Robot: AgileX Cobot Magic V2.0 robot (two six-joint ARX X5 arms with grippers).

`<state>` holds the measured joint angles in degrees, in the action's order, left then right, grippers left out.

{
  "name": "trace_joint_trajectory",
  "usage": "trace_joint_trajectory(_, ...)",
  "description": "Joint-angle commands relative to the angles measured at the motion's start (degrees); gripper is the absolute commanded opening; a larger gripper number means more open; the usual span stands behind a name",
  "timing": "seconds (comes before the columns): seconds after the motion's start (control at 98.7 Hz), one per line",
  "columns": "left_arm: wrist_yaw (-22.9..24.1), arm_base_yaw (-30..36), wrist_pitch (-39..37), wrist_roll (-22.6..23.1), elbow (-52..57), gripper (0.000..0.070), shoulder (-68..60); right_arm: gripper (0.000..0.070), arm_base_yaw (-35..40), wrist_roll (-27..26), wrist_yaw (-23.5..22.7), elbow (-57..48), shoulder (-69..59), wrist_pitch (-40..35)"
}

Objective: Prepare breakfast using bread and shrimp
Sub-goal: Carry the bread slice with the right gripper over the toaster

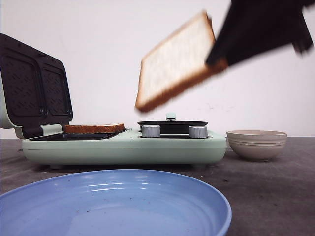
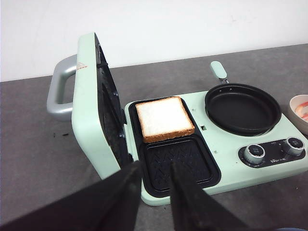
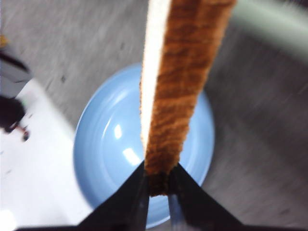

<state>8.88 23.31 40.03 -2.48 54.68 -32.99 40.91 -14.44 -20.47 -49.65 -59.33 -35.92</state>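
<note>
One slice of bread [image 1: 93,128] lies in the far tray of the open green breakfast maker [image 1: 123,147]; it also shows in the left wrist view [image 2: 164,118]. My right gripper [image 1: 219,59] is shut on the second slice of bread [image 1: 174,61] and holds it tilted high in the air over the maker; in the right wrist view the gripper [image 3: 158,185] pinches the slice's crust edge [image 3: 178,86]. My left gripper [image 2: 155,175] hangs open and empty over the near empty tray [image 2: 180,161]. Shrimp is seen in the bowl at the right edge of the left wrist view.
A blue plate [image 1: 113,206] sits at the front, also below the held slice [image 3: 106,159]. A black frying pan [image 2: 242,108] and two knobs [image 2: 254,152] are on the maker's right. A beige bowl [image 1: 256,144] stands to its right. The maker's lid [image 1: 34,91] stands open.
</note>
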Motion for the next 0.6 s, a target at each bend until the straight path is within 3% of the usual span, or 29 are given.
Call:
trace_joint_trajectory(0.0, 0.1, 0.2, -0.9, 0.0, 0.6, 0.0080, -0.2, 0.0006, 1.6, 4.7, 4.8, -5.7, -1.6, -2.0)
trace_joint_trajectory(0.314, 0.1, 0.2, -1.9, 0.0, 0.6, 0.0080, -0.2, 0.0006, 7.0, 15.6, 24.0, -27.7, -13.9, -14.3)
trace_joint_trajectory(0.588, 0.1, 0.2, -2.3, 0.0, 0.6, 0.0080, -0.2, 0.0006, 12.4, 24.5, 38.9, -42.9, -29.3, -18.2)
